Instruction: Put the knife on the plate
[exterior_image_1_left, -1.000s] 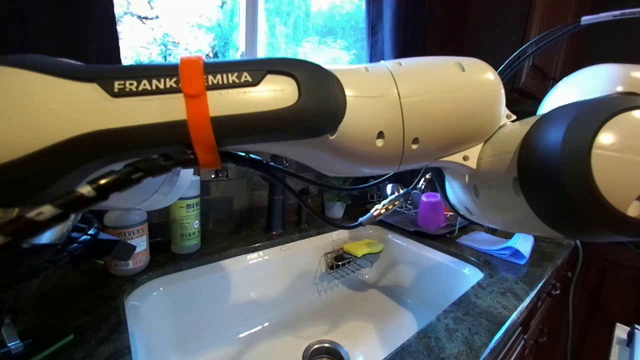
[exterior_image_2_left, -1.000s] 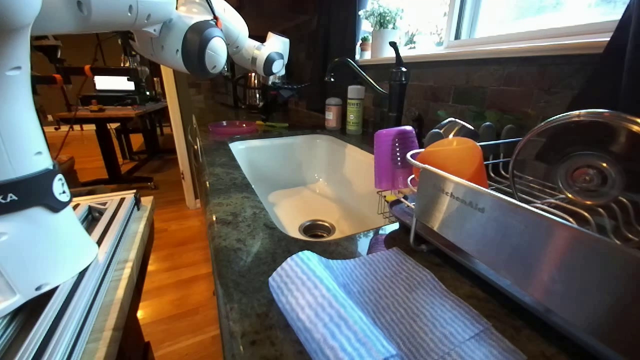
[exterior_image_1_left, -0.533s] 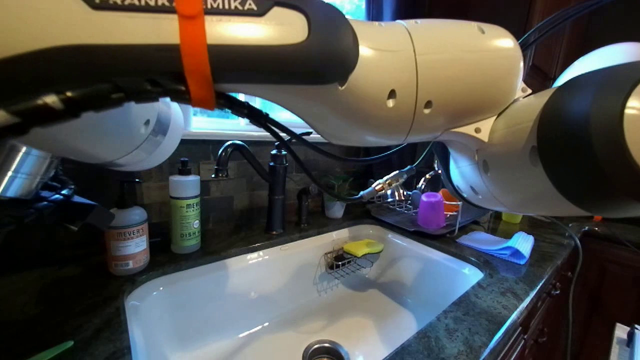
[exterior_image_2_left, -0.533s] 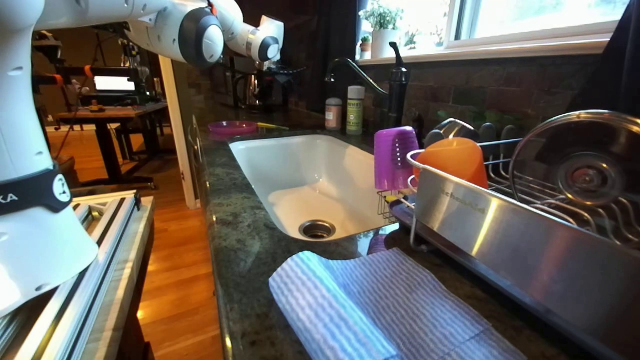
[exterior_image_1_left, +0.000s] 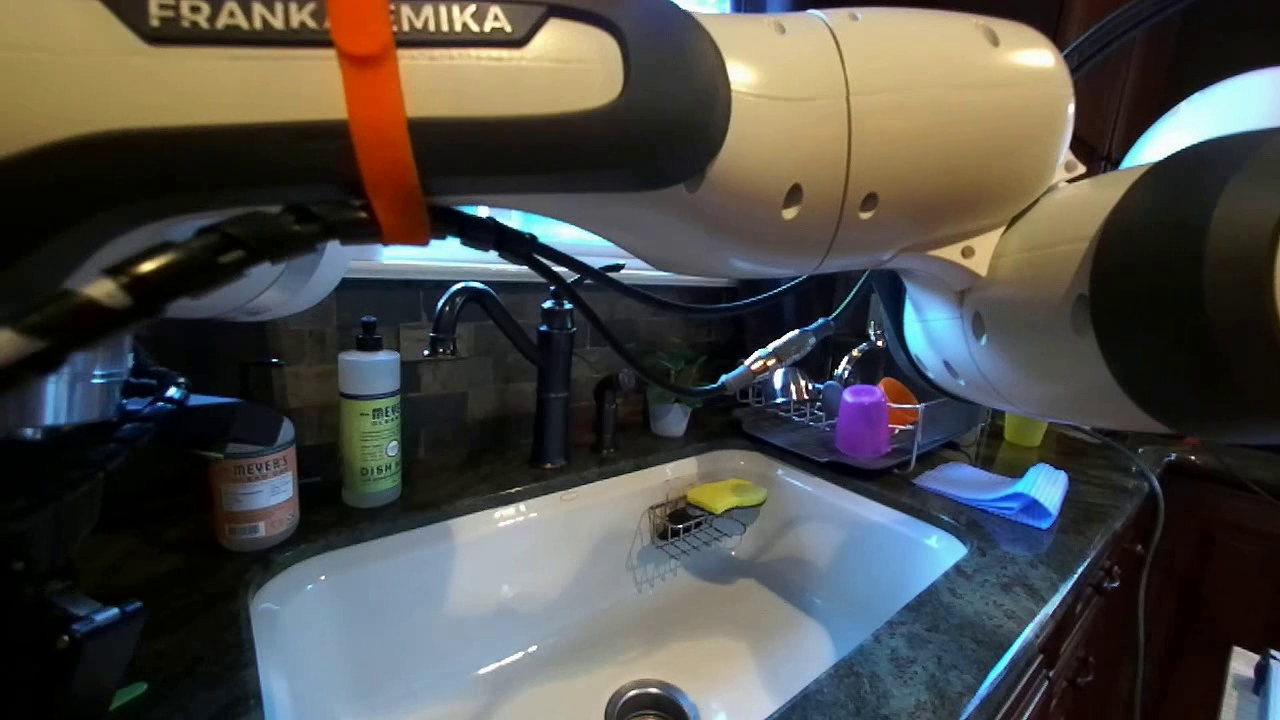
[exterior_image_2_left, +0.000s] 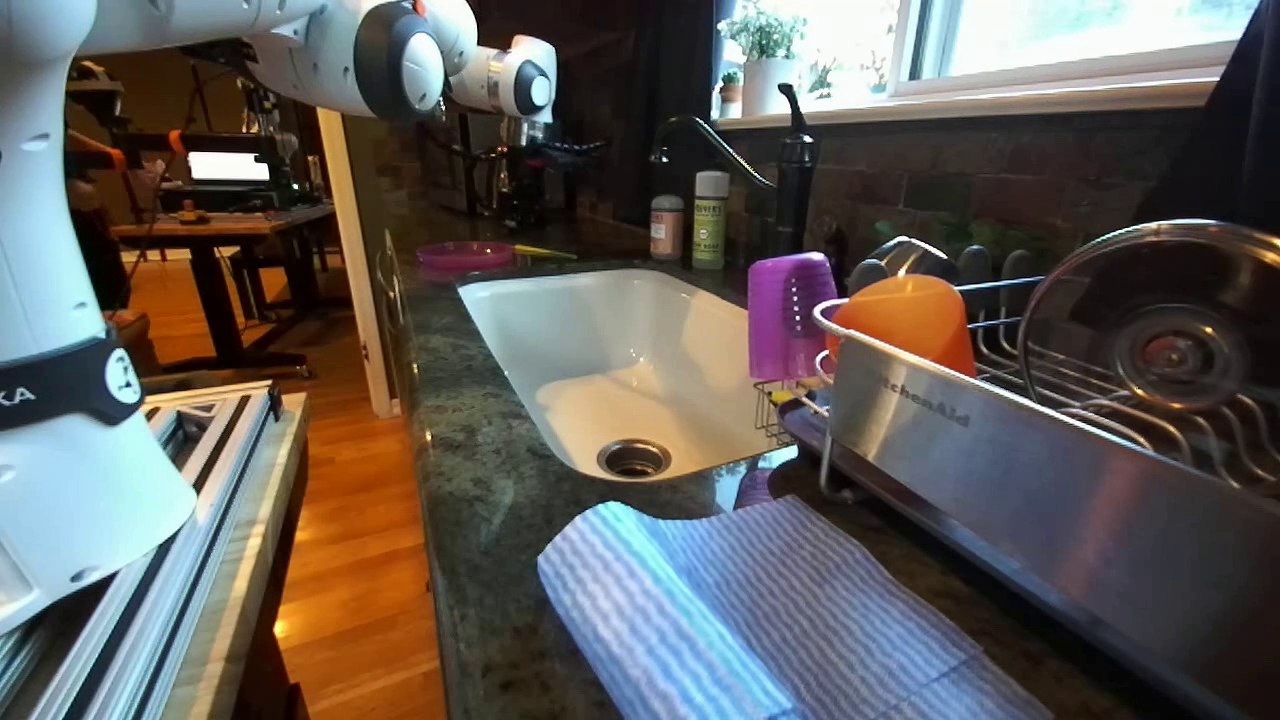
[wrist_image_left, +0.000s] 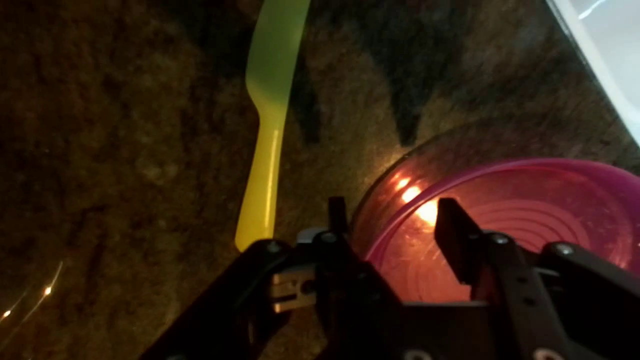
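On the dark counter lies a yellow-green plastic knife (wrist_image_left: 270, 110), flat, its handle running down towards my left finger in the wrist view. The pink plate (wrist_image_left: 530, 163) is to its right in that view, apart from the knife. Above the counter my gripper (wrist_image_left: 392, 206) stands open, nothing held; between its fingers I see the near part of the plate's rim. An exterior view has the plate (exterior_image_2_left: 465, 256) and the knife (exterior_image_2_left: 545, 251) beside each other on the far counter, the dark gripper (exterior_image_2_left: 512, 215) over them. Only a green bit of the knife (exterior_image_1_left: 129, 694) shows past the gripper elsewhere.
The white sink (exterior_image_2_left: 600, 300) borders the plate's side of the counter. Soap bottles (exterior_image_1_left: 370, 430) and a black faucet (exterior_image_1_left: 553, 390) stand behind it. A dish rack (exterior_image_2_left: 1000, 460) and a striped cloth (exterior_image_2_left: 760, 600) are at the sink's opposite end.
The arm has risen and drawn slightly back, and the gripper has swung to point downward over the counter. The knife looks flatter than a second ago.
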